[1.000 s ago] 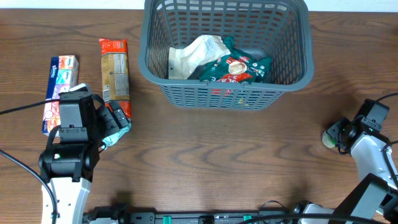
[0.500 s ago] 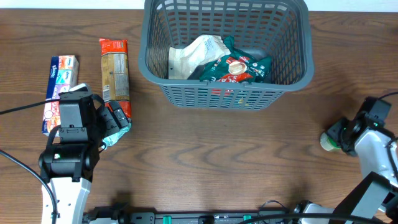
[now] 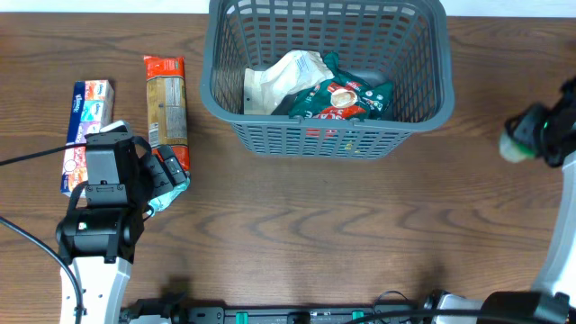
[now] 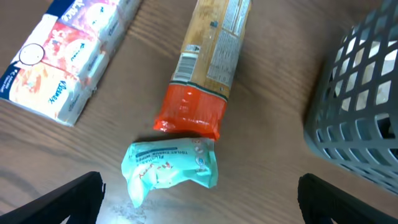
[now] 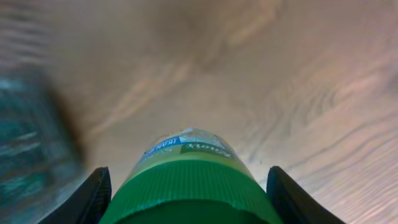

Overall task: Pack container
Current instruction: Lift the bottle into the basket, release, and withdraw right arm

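Along the left edge of the wooden table [image 3: 297,225], a multipack of pocket tissues [image 3: 87,135] is lying lengthwise. Just beside it, a long packet of biscuits [image 3: 166,108] with orange-red ends is lying parallel. At the near end of that packet a small teal wipes pouch [image 4: 171,171] is resting flat on the wood, touching or almost touching the orange-red end. The left gripper [image 3: 167,177] is hanging over it with its fingers [image 4: 68,199] spread wide, one to each side of the wrist view; the pouch is lying ahead of and between them, and neither finger is touching it. Right of centre, the container [image 3: 270,137] is sitting against the far edge of the table. It is already carrying a pale crumpled pouch [image 3: 283,81] and, on that pouch's right, a green and red snack bag [image 3: 346,97] (the print is too small to read). At the right edge, level with the container's near wall and well apart from it, the right gripper [image 3: 531,135] is clamping a green-capped bottle [image 5: 189,186]. The cap is filling the gap between the two fingers, and the wood beyond it is showing blurred.
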{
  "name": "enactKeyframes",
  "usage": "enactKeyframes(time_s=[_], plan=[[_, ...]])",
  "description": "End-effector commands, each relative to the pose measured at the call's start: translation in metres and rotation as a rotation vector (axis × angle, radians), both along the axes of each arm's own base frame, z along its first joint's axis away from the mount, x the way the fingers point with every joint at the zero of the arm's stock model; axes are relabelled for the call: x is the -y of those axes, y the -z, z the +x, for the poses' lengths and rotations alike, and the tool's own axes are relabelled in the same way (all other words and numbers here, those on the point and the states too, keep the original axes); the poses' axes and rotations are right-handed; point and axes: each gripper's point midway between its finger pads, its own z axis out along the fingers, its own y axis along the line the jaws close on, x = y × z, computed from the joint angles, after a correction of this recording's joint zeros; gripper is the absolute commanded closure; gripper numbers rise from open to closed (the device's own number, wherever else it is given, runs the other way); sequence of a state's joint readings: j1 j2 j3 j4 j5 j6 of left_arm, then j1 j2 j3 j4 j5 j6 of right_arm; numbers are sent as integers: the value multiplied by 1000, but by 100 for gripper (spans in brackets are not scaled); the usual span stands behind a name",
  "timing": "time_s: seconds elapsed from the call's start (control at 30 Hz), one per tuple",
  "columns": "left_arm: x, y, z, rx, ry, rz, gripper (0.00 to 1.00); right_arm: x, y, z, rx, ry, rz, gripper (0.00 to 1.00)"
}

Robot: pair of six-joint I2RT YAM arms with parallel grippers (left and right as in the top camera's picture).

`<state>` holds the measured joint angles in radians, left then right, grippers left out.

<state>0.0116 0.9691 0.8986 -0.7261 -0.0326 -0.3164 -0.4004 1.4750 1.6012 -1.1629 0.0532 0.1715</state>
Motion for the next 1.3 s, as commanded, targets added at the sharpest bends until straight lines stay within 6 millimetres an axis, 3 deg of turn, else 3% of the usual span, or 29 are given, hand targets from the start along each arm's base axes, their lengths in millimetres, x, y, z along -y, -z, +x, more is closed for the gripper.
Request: enactKeyframes(time_s=[0.0, 0.13, 0.27, 0.43, 0.67, 0.83, 1.03, 1.13, 1.27], plan=[[-2, -8, 3, 19, 0, 10, 1, -21, -57, 13, 95, -114, -61, 99], [-2, -8, 3, 19, 0, 10, 2, -60, -106, 28, 189, -268, -87, 99], [-2, -8, 3, 18, 0, 10, 2, -116, -139, 48, 283, -495, -113, 99], [-2, -8, 3, 18, 0, 9, 1, -190, -152, 70, 355, -768, -181, 99], [-2, -8, 3, 18, 0, 9, 1, -291, -142, 110, 452, -1015, -204, 99], [-2, -8, 3, 18, 0, 9, 1, -358, -107, 134, 455, -1166, -145, 99], [-2, -8, 3, 19, 0, 10, 2, -424, -17, 148, 312, -1314, -40, 99], [-2, -8, 3, 18, 0, 10, 1, -443, 33, 145, 199, -1360, 20, 99], [-2, -8, 3, 18, 0, 10, 1, -453, 91, 139, 58, -1386, 62, 99]])
